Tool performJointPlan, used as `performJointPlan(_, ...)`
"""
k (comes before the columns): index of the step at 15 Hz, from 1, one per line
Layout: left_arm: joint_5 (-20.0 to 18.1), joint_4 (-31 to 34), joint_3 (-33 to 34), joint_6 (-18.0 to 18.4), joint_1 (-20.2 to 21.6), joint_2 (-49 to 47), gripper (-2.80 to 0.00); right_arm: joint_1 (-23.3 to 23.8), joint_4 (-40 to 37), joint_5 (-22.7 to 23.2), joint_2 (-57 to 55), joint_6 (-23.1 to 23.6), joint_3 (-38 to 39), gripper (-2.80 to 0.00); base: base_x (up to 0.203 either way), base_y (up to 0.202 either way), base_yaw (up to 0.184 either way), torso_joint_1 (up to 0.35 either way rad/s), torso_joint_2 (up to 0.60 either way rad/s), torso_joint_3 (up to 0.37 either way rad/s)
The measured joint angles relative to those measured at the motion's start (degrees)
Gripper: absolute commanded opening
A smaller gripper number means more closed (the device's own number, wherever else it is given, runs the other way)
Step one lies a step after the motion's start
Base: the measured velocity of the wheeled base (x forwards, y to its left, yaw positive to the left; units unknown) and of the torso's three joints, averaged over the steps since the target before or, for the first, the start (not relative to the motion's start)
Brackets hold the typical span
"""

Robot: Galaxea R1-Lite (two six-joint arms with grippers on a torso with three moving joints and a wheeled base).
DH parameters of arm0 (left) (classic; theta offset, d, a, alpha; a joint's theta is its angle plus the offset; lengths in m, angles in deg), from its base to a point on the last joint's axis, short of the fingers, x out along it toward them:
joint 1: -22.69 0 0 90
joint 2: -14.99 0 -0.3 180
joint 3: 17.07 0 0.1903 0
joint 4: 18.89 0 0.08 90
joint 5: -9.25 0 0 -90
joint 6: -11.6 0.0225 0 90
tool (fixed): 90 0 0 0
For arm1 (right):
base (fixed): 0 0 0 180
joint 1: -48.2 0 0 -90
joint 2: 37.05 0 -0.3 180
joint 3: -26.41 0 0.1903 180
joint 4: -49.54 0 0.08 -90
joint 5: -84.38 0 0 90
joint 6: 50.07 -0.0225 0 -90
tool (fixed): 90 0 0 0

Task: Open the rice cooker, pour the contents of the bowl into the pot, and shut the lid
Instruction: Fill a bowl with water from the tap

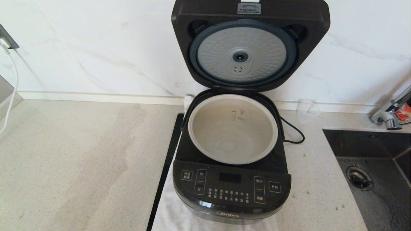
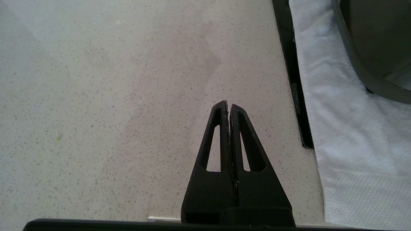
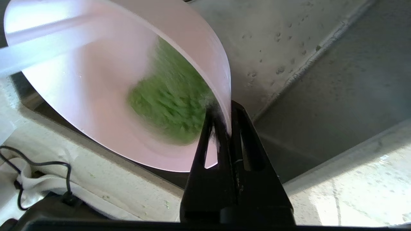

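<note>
The black rice cooker stands on a white cloth with its lid swung fully up, the dimpled silver disc facing me. The grey-beige pot sits inside it and looks bare. No bowl or arm shows in the head view. In the right wrist view my right gripper is shut on the rim of the pale pink bowl, one finger inside and one outside. Green herb bits lie in the bowl, which hangs above the sink corner. My left gripper is shut on nothing, low over the counter left of the cooker.
A dark sink with a drain lies right of the cooker, a chrome tap behind it. A small clear cup stands by the wall. The cooker's black cord loops on the counter. A black strip edges the cloth.
</note>
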Motion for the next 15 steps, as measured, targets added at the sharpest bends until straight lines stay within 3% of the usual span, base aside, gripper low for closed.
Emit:
performJointPlan(10, 0.0, -0.03, 0.0, -0.01, 0.0, 0.0, -2.8, -1.34, -1.7, 1.09, 1.36, 0.08, 0.01, -2.8, 0.0, 0.0, 0.0, 0.0, 0.0, 0.0)
performJointPlan(15, 0.0, 0.0, 0.0, 0.0, 0.01, 0.0, -2.8, -7.35, -10.13, 0.8, 6.31, 2.1, 0.61, -2.8, 0.0, 0.0, 0.0, 0.0, 0.0, 0.0)
